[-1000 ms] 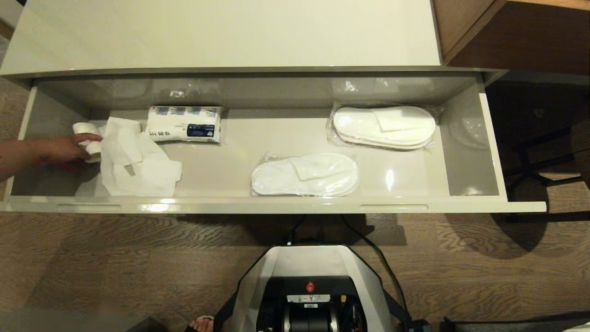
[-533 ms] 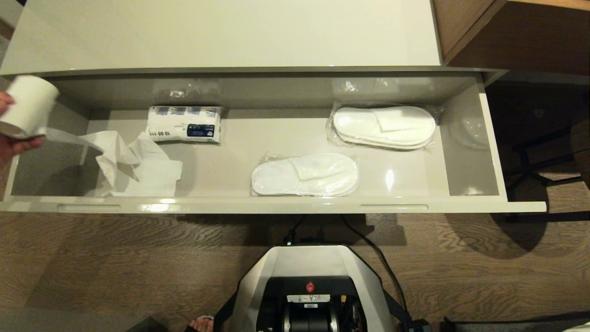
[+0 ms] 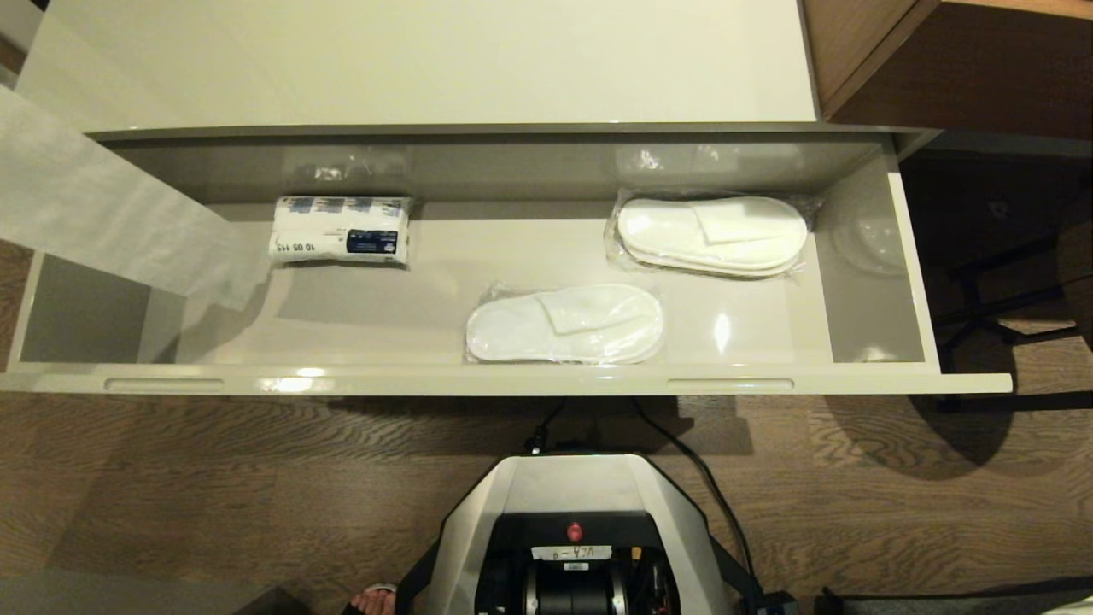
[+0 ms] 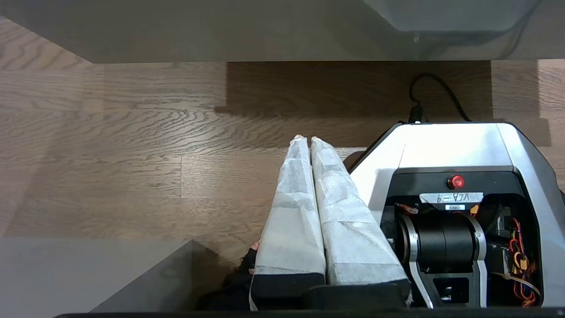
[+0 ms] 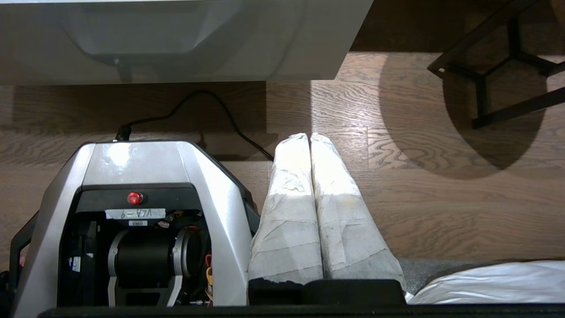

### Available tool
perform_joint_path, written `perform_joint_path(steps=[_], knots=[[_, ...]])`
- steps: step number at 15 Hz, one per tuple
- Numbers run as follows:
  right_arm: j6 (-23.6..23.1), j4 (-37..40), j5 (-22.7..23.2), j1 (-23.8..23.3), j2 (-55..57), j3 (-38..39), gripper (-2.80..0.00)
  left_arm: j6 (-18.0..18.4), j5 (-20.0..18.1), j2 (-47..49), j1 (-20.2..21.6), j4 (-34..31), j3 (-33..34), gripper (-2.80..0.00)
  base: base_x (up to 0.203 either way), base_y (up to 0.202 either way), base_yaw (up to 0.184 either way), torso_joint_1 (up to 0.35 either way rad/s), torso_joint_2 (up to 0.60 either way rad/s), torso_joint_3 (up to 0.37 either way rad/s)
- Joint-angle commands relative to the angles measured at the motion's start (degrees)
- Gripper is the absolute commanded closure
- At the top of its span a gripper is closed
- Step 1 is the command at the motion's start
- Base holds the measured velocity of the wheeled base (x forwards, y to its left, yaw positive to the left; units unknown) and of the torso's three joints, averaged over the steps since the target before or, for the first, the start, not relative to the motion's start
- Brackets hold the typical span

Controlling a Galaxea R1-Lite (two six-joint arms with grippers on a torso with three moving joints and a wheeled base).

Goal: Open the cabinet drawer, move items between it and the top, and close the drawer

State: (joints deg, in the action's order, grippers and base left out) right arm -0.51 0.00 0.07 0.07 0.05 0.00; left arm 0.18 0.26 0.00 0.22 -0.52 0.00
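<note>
The drawer (image 3: 512,380) stood fully pulled out across the middle of the head view, its long axis running left to right. Inside it, one wrapped slipper pair (image 3: 565,323) lay at centre, close to the front edge, lengthwise along the drawer. A second slipper pair (image 3: 711,236) lay upper right of the first, nearer the back wall, also lengthwise. A printed packet (image 3: 340,230) lay toward the left, near the back. A strip of white paper (image 3: 111,213) hung across the left end of the drawer, running out of the frame at upper left; the roll itself was not in view. The cabinet top (image 3: 427,60) filled the upper part of the frame, beyond the drawer.

Your left gripper (image 4: 304,139) was parked low beside the base, fingers pressed together on nothing. Your right gripper (image 5: 309,136) was parked likewise, fingers together and empty. Both sat below the drawer front, so every item lay forward and above them.

My judgement: the centre pair looked about equally reachable; the far pair favoured your right arm.
</note>
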Motion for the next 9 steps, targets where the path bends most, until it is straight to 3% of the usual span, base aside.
perform_joint_path(steps=[1,9], knots=[[-0.02,0.00,0.01,-0.07,0.04,0.09,0.00,-0.01,0.00,0.00,0.04,0.00,0.00,0.00,0.000,0.000,0.000,0.000,0.00,0.000],[-0.02,0.00,0.01,-0.07,0.04,0.09,0.00,-0.01,0.09,0.09,0.04,0.00,0.00,0.00,0.000,0.000,0.000,0.000,0.00,0.000]])
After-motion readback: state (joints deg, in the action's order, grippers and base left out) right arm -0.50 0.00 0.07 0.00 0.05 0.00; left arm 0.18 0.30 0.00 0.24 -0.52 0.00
